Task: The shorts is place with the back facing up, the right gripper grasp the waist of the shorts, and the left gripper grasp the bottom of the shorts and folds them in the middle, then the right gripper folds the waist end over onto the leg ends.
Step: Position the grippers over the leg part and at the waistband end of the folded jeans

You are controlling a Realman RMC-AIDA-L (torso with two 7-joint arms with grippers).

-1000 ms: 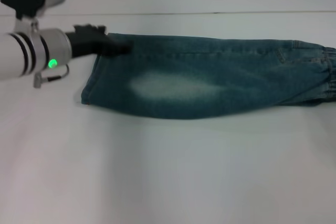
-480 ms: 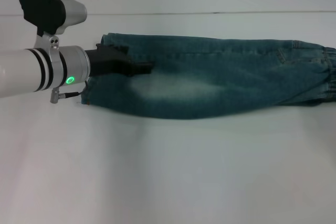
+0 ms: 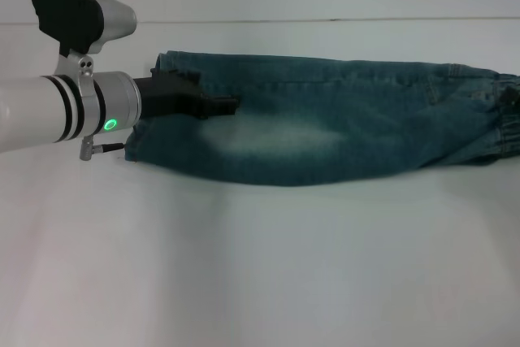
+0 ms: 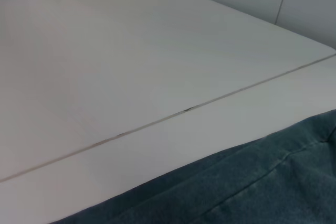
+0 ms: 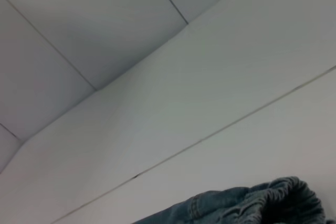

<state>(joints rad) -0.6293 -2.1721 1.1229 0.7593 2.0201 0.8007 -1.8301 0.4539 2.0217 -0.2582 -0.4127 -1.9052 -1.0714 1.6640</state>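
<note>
Waist [image 3: 505, 111] on table; left claw [image 3: 223, 106] level over shorts [image 3: 325, 127].

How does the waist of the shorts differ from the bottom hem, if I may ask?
The waist of the shorts is gathered and crinkled; the bottom of the shorts is flat and straight. The left gripper is over the bottom end; the waist lies far right. Both are blue denim.

A white table [image 3: 260, 266], crossed by a thin seam toward its far edge, carries the shorts [image 3: 341, 123], folded lengthwise into one long denim strip.
</note>
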